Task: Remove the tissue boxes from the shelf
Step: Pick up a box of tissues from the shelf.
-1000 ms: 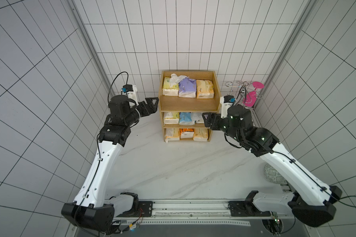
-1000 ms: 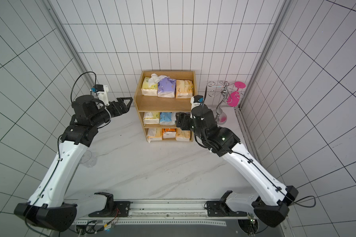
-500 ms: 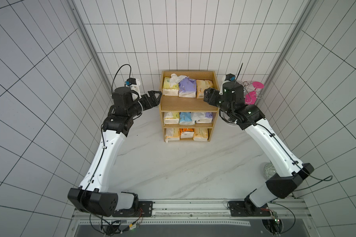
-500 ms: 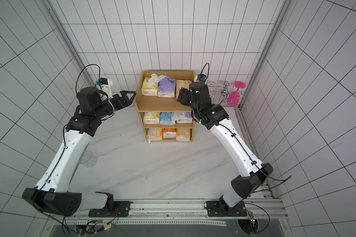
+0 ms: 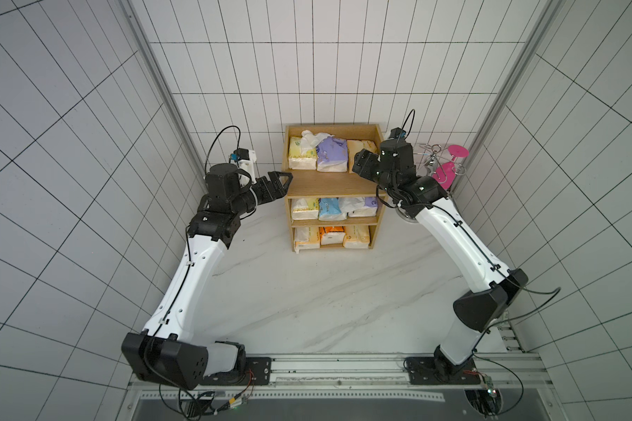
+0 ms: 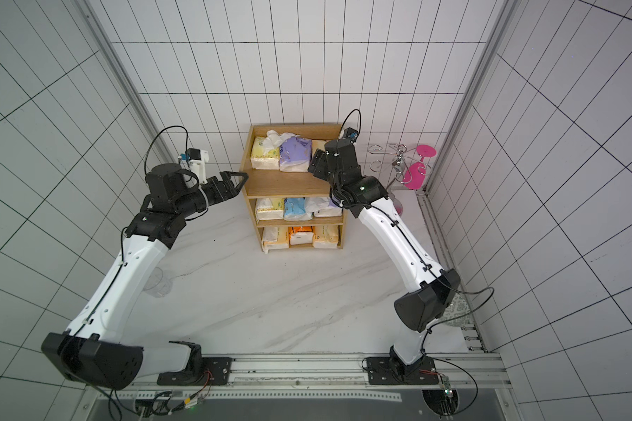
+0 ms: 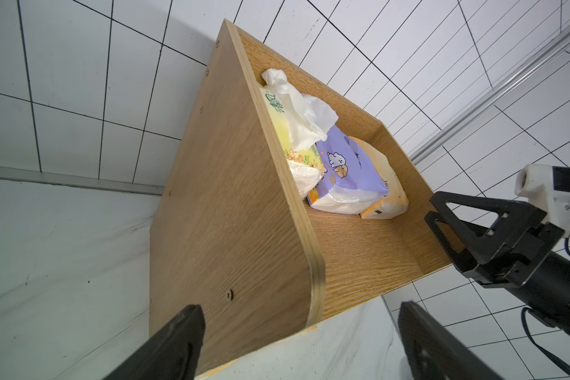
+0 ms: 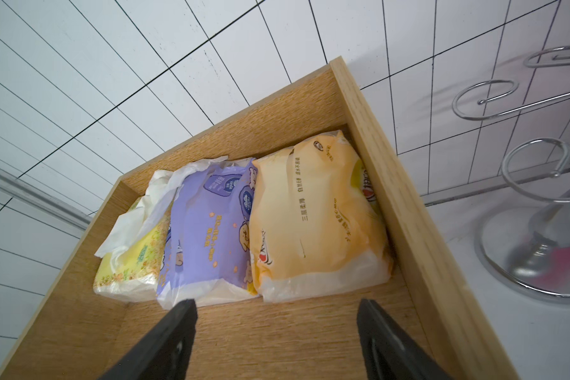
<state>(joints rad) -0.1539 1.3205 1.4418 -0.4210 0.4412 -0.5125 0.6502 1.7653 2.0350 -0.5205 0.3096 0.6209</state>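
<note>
The left arm (image 5: 194, 277) and right arm (image 5: 460, 240) have glossy white shells on the long links and matte black joint housings. Thin black cables (image 5: 228, 127) run along the shells and loop over the wrists. The left claw (image 5: 287, 180) and right claw (image 5: 356, 166) are black with triangular cut-outs. A white camera block (image 5: 243, 166) with a blue plug tops each wrist.

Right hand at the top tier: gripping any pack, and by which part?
Nothing held. The right hand is open, short of the peach-orange pack.

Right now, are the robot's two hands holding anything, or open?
Left hand: open, empty, by the shelf.
Right hand: open, empty, facing the peach-orange tissue pack.
</note>
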